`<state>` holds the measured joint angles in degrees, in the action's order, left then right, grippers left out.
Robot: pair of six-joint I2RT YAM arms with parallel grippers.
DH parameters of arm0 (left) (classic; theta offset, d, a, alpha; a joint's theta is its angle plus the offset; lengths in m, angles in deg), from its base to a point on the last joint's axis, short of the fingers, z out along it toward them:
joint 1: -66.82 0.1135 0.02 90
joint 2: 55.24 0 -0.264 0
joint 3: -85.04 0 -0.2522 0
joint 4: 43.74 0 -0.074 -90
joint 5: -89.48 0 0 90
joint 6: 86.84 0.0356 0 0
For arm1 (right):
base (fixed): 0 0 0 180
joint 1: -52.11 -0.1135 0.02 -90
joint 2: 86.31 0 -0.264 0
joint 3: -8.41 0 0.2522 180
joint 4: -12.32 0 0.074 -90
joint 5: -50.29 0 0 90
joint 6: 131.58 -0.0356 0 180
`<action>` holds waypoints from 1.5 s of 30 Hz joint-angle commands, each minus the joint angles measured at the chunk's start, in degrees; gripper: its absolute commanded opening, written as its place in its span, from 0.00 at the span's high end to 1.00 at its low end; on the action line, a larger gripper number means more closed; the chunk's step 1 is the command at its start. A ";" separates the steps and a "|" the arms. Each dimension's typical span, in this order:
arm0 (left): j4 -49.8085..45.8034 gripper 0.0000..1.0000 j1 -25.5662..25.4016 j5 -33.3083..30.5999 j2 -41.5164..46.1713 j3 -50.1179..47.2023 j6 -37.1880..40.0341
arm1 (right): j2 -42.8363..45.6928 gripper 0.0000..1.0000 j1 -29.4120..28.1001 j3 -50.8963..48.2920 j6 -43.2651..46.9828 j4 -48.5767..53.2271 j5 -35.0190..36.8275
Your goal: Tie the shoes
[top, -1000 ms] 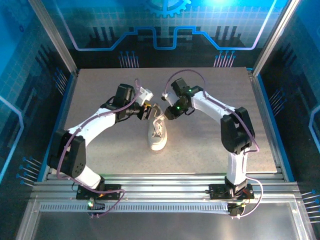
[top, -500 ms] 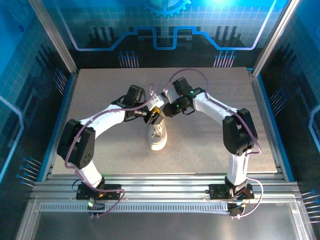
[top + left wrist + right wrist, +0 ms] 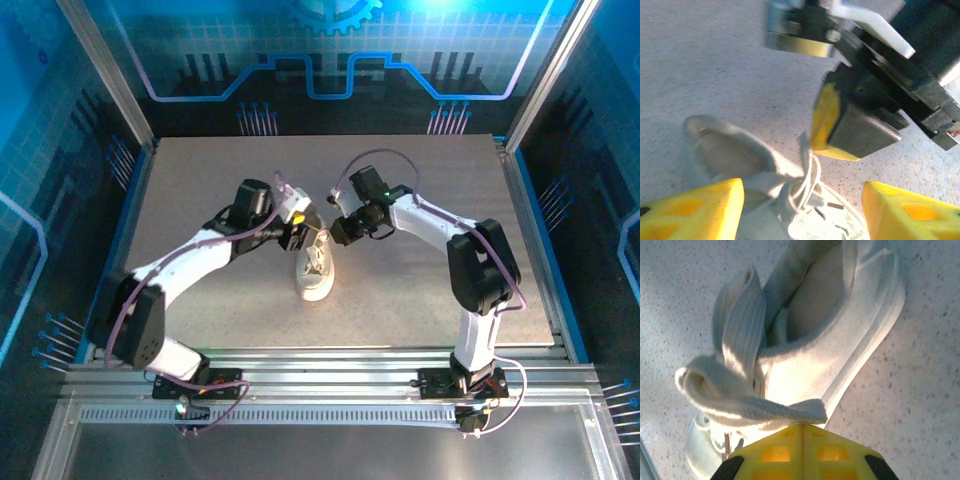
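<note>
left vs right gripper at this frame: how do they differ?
Jaws: the left gripper is open, fingers wide apart; the right gripper is shut, fingers pressed together.
Load: the left gripper holds nothing and just frames the lacing of the shoe; the right gripper seems to pinch a flat lace at its tips.
Shared: yellow fingers, both at the shoe's far end.

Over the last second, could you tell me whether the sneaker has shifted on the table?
No. In the top view the sneaker lies where it did, toe the same way and equally far from the table's near edge.
</note>
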<state>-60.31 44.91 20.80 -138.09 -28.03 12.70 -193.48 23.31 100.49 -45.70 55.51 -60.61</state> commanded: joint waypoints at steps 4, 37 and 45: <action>3.68 0.49 0.91 -6.04 5.45 -11.42 -16.92 | 6.73 1.00 0.69 -6.48 -2.18 -2.65 -2.09; 19.41 0.61 6.13 7.42 -3.93 -14.81 -35.89 | 10.25 0.62 -1.37 -10.43 -4.96 -8.68 -0.53; 23.27 0.63 -0.68 6.24 -7.11 -16.31 -36.76 | 9.08 0.61 -5.79 -14.72 -12.54 -16.84 -0.10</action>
<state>-40.71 46.44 26.79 -143.82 -43.87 -24.83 -183.27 19.24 85.89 -54.67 42.92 -61.03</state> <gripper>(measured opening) 0.374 0.392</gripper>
